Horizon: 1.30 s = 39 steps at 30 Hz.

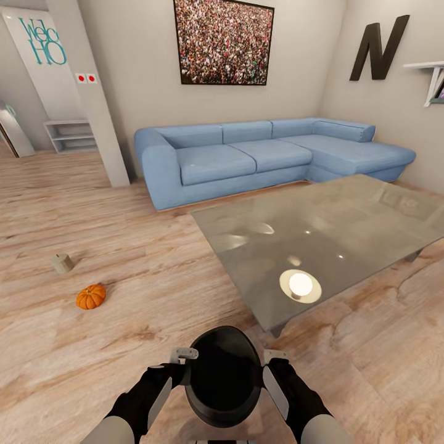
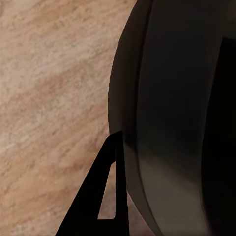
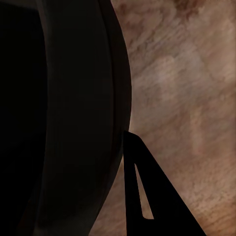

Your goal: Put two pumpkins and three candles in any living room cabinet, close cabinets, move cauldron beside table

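A black cauldron [image 1: 223, 376] hangs low in front of me, held between both arms. My left gripper [image 1: 184, 362] is shut on its left rim and my right gripper [image 1: 273, 364] on its right rim. In each wrist view one finger [image 2: 81, 221] [image 3: 167, 221] lies against the outside of the cauldron wall [image 2: 167, 123] [image 3: 73, 123]; the other finger is hidden. A small orange pumpkin [image 1: 90, 296] lies on the wooden floor to my left. A stubby tan candle [image 1: 62, 263] stands just beyond it. The glass table [image 1: 345, 228] is ahead on my right. The cabinet is out of view.
A blue corner sofa [image 1: 246, 157] lines the far wall behind the table. A white pillar [image 1: 92, 92] stands at the back left, with low shelves [image 1: 71, 135] beyond it. A lamp's reflection [image 1: 300, 285] glows on the table's near corner. Open floor lies between me and the pumpkin.
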Available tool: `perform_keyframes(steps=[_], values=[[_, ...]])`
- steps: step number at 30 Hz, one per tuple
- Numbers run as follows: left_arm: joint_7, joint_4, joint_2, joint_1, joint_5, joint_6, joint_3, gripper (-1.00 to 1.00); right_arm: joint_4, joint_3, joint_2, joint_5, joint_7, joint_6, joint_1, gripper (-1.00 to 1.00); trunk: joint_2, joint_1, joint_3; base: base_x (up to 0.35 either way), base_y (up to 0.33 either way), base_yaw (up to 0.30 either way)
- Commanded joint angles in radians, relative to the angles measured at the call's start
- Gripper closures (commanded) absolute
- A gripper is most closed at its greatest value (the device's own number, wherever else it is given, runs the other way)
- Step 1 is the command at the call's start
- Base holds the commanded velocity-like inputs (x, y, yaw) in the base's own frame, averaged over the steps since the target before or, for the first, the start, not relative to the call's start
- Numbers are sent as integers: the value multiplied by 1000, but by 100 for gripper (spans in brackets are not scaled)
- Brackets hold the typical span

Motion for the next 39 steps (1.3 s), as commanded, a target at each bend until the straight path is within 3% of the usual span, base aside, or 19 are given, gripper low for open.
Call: perform_keyframes(steps=[1,19,22,34,39], values=[[-26,-3,-1,0,23,6,2,100,-2,1,0,-41,83,-4,0,100,0,0,-1,0,0,0],[-26,-3,-1,0,23,6,2,100,-2,1,0,-41,83,-4,-1,100,0,0,-1,0,0,0],[-26,-3,-1,0,23,6,2,100,-2,1,0,-41,83,-4,0,100,-1,1,-12,0,0,0],[-26,-3,-1,0,23,6,2,100,-2,1,0,-41,83,-4,0,100,-1,1,-12,0,0,0],[-26,-3,-1,0,23,6,2,100,-2,1,0,-41,83,-4,0,100,-2,2,-24,0,0,0]])
